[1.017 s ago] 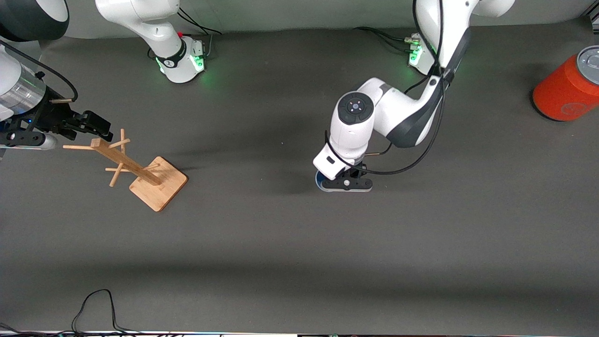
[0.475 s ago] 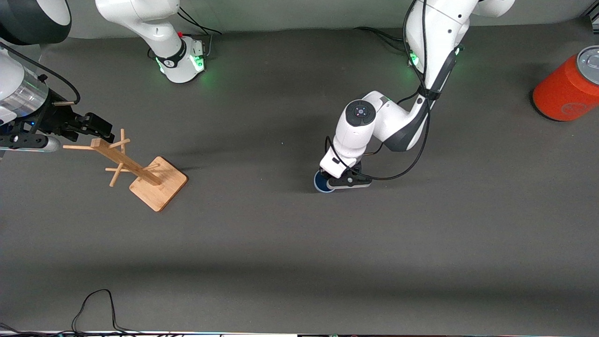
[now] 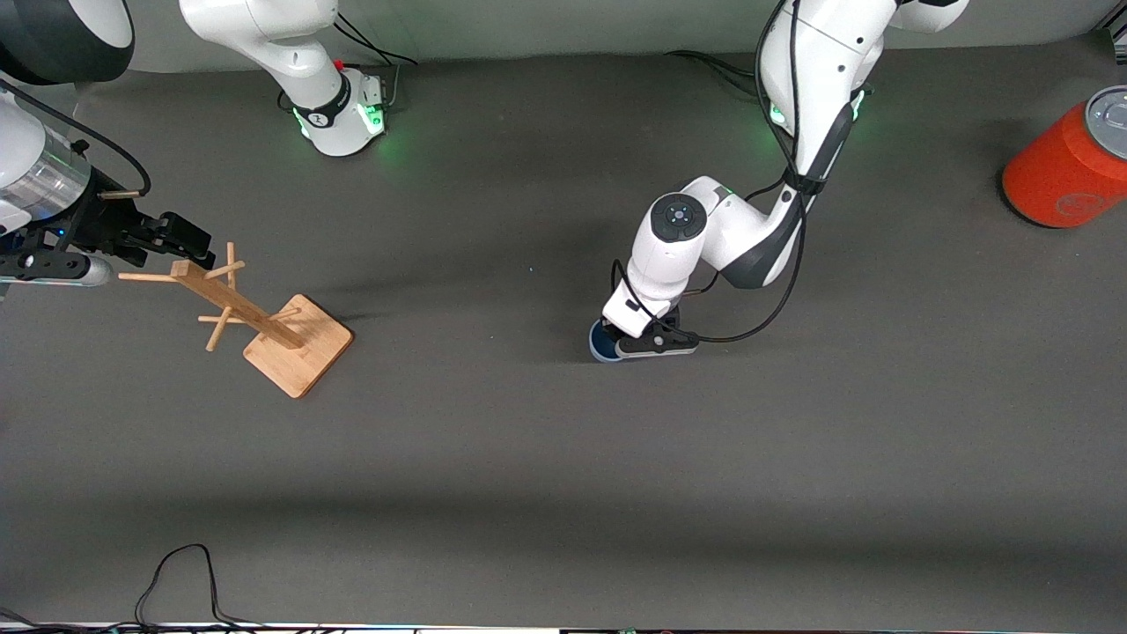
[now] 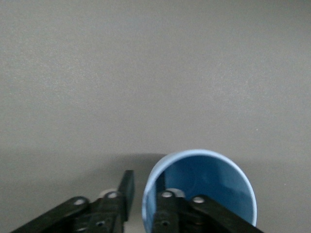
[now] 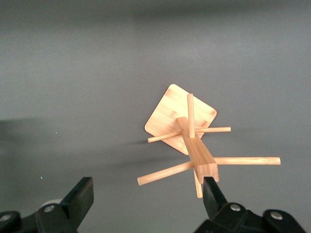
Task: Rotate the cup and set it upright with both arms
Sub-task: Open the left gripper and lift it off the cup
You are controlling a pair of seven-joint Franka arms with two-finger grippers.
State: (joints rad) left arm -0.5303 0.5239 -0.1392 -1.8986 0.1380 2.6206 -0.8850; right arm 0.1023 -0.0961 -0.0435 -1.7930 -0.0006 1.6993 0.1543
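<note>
The light-blue cup (image 3: 602, 343) (image 4: 204, 177) stands upright on the table's middle, mouth up. My left gripper (image 3: 619, 345) (image 4: 146, 190) points down at its rim. One finger (image 4: 167, 196) is inside the cup. The other finger (image 4: 126, 187) is outside, with a small gap to the wall, so the jaws are open and grip nothing. My right gripper (image 3: 195, 246) (image 5: 148, 194) waits wide open at the right arm's end of the table. One of its fingers (image 5: 214, 194) is beside the top of a wooden peg rack (image 3: 264, 321) (image 5: 194, 145). It holds nothing.
A large orange can (image 3: 1065, 167) with a grey top stands at the left arm's end of the table, farther from the front camera than the cup. A black cable (image 3: 176, 572) loops at the table's near edge.
My left wrist has sunk lower over the cup, and more of the cup's rim shows beside it. Its fingers have parted from the cup's wall. The right arm has not moved.
</note>
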